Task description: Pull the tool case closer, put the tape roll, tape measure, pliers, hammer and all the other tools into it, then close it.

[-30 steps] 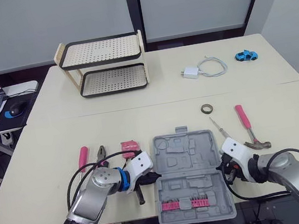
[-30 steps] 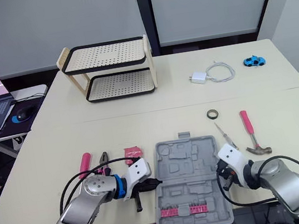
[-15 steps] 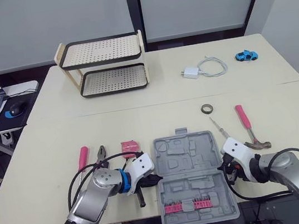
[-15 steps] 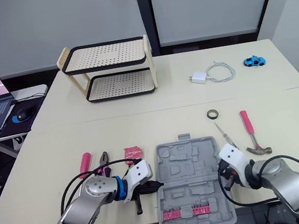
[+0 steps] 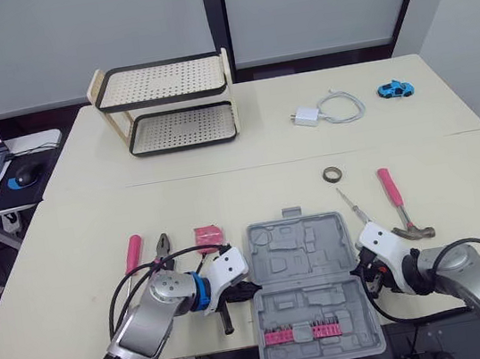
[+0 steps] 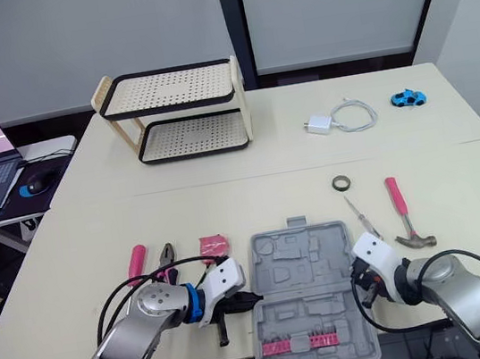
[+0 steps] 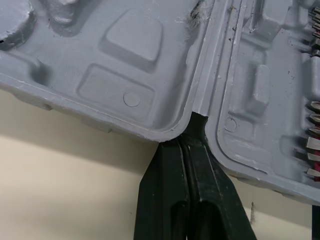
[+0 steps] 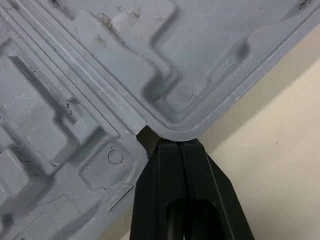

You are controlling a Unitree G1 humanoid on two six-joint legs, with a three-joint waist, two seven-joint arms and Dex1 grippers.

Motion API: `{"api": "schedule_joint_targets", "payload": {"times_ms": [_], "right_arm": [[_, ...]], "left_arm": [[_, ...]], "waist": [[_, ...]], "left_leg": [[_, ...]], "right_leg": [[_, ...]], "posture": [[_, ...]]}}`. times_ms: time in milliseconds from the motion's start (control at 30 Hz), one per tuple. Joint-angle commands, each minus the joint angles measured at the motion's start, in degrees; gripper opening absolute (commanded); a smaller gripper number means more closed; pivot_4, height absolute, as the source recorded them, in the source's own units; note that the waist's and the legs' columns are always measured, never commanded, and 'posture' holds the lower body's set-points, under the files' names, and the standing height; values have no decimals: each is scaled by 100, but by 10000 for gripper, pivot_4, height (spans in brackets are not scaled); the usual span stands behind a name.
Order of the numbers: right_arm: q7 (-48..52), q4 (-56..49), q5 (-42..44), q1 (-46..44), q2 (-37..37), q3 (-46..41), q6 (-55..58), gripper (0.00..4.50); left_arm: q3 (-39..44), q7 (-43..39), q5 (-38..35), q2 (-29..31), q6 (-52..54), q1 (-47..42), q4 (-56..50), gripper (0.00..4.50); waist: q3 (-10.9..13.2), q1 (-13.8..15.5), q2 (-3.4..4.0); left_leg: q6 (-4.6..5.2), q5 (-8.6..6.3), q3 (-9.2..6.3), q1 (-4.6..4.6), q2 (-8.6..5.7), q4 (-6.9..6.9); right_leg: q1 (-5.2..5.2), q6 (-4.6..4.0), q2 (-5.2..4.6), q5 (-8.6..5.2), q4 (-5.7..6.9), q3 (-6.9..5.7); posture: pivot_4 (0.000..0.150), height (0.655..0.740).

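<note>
Left eye view, legend: the grey moulded tool case [image 5: 308,287] lies fully open and flat at the near edge of the desk [image 5: 67,232], both halves facing up. Its hinge runs left to right across the middle, so the opened case is longest from near to far. The carrying handle [image 5: 291,212] sits on the far edge and points away from the robot, and a row of pink bits [image 5: 304,333] fills the near half. The left claw [image 5: 245,285] meets the left end of the hinge; in the left wrist view its fingers [image 7: 170,190] are pressed together with the tips in the hinge notch. The right claw [image 5: 359,267] stands likewise at the right end of the hinge, fingers [image 8: 162,185] clenched together at the corner. Left of the case lie the pliers [image 5: 161,245], the pink tape measure [image 5: 207,234] and a pink-handled screwdriver [image 5: 133,254]. To the right, the hammer [image 5: 398,206] lies with its pink handle pointing away from the robot, and the tape roll [image 5: 332,173] rests beyond the case.
</note>
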Motion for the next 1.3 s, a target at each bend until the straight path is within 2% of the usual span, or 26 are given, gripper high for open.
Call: {"api": "schedule_joint_targets", "payload": {"times_ms": [33, 667, 1300], "right_arm": [[30, -341, 206, 47, 40, 149, -93, 0], [-33, -326, 219, 57, 64, 198, -69, 0], [-187, -156, 315, 163, -145, -134, -69, 0]], "left_arm": [[-199, -132, -125, -23, -11, 61, -257, 135], [-172, -78, -97, -7, -45, 61, -226, 135], [-48, -41, -38, 118, -130, 55, -116, 135]], "waist": [[0, 0, 0], [-2, 0, -3], [-3, 1, -5]], "left_leg": [[0, 0, 0, 0, 0, 0], [0, 0, -1, 2, 1, 0], [0, 0, -1, 2, 0, 0]], "right_leg": [[0, 0, 0, 0, 0, 0], [1, 0, 0, 0, 0, -1], [2, 0, 0, 0, -1, -1]], "posture": [[1500, 7400], [1500, 7400], [1500, 7400]]}}
